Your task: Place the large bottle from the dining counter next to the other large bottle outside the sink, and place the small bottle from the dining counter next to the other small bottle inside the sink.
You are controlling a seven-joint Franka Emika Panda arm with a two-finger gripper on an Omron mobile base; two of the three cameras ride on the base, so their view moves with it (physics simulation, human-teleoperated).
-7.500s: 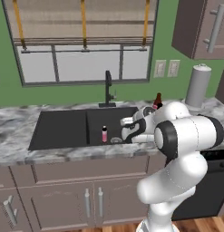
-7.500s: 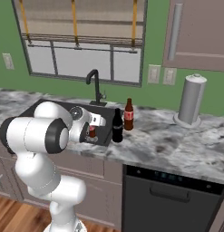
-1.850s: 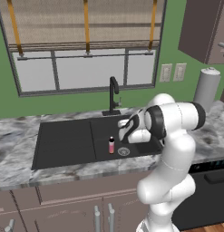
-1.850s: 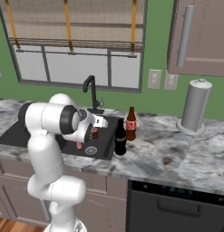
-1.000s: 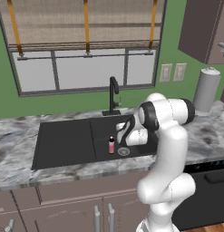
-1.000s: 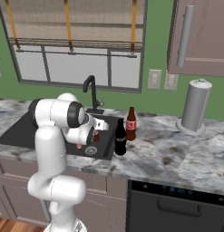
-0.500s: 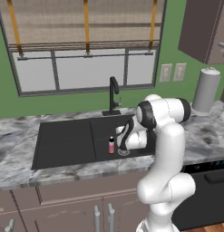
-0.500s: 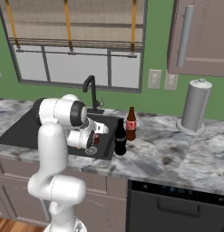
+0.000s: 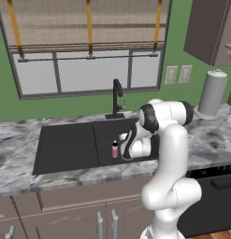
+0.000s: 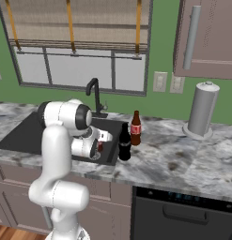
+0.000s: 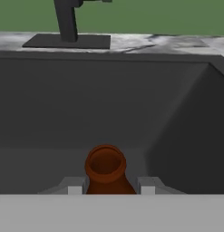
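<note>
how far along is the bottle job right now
The large-bottle half looks done: two large bottles stand together on the counter right of the sink. In hand: the hand is shut on a small brown bottle, lowered into the basin. Left: setting it beside the small pink bottle and letting go.

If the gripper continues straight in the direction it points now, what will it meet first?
Probably the sink's dark back wall, below the faucet. The gripper, shut on a small brown bottle, faces it; depth is unclear.

Sink wall [image 11: 186, 118] close — basin floor [image 11: 36, 158] open
</note>
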